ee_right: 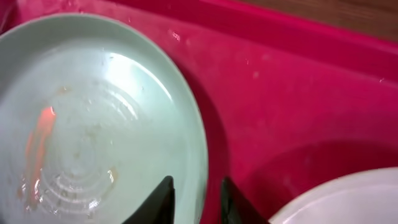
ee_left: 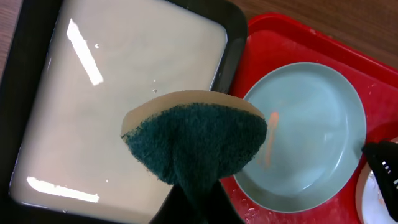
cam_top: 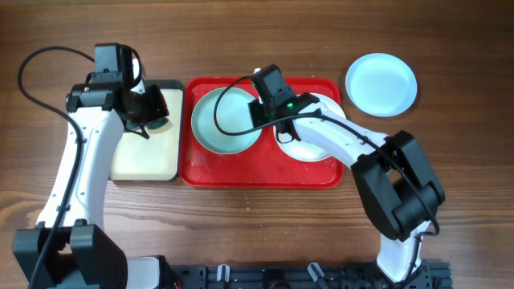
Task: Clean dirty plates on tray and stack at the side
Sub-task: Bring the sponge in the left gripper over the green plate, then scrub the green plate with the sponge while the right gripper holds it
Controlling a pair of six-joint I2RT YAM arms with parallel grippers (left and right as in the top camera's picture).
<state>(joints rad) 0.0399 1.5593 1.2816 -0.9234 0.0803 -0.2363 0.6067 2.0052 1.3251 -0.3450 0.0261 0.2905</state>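
In the red tray (cam_top: 261, 183) lie a pale blue plate (cam_top: 227, 120) and a white plate (cam_top: 309, 148), the white one partly under my right arm. An orange smear and watery rings mark the pale blue plate (ee_right: 93, 112). My right gripper (ee_right: 196, 199) is slightly open astride that plate's right rim, one finger over the dish and one over the tray (ee_right: 298, 93), with neither touching the rim. My left gripper (ee_left: 196, 202) is shut on a green sponge (ee_left: 196, 137) held above the cream tray's edge, left of the plate (ee_left: 311, 124). Another pale blue plate (cam_top: 381, 84) rests on the table at the right.
A black-rimmed tray with a cream inside (cam_top: 144, 156) stands directly left of the red tray, touching it. Water droplets speckle the red tray's floor. Bare wooden table lies in front of and right of both trays.
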